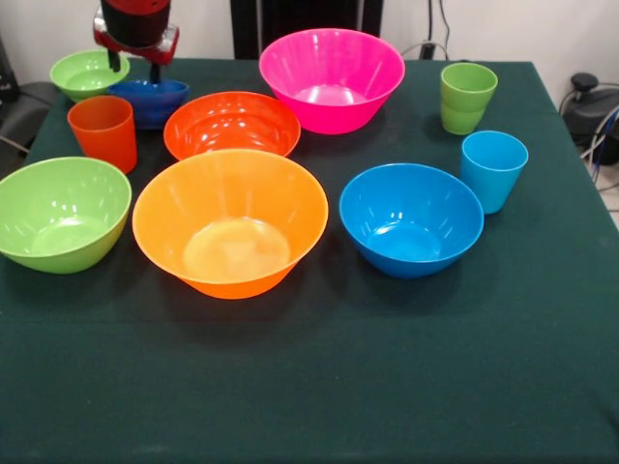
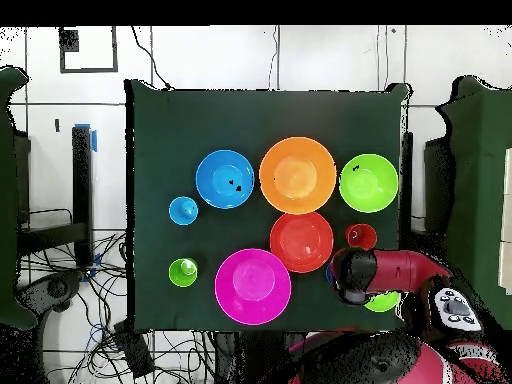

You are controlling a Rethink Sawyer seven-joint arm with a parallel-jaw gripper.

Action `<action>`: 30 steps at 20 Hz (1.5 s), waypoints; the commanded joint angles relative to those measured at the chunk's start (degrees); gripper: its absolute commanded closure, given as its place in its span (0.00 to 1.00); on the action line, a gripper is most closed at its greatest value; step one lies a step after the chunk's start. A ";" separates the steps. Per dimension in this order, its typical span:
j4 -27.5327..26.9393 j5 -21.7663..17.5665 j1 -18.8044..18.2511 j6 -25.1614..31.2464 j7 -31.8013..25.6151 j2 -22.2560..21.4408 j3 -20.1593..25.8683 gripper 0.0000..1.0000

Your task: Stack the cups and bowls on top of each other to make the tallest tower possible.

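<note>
Bare dark green tablecloth (image 1: 319, 387) fills the foreground; bowls and cups sit unstacked beyond; gripper (image 1: 134, 70) straddles the small dark blue bowl's rim, grasp unclear.

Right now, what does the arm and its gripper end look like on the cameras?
In the front view only the arm's end shows: a glossy red and black housing with a red plate beneath, and two short dark fingers hanging from it; gripper. From overhead the arm is a thick red link ending in a rounded black and grey head. No cables or markings are readable on it.
</note>
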 commanded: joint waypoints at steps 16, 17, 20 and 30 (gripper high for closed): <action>-5.93 1.88 0.18 -7.05 3.74 10.97 4.11 0.00; -5.81 1.84 0.27 -7.81 4.12 10.90 3.97 0.00; -5.48 1.92 0.58 -9.34 5.27 10.60 3.60 0.00; -6.73 3.92 0.66 -2.13 2.97 11.22 3.41 1.00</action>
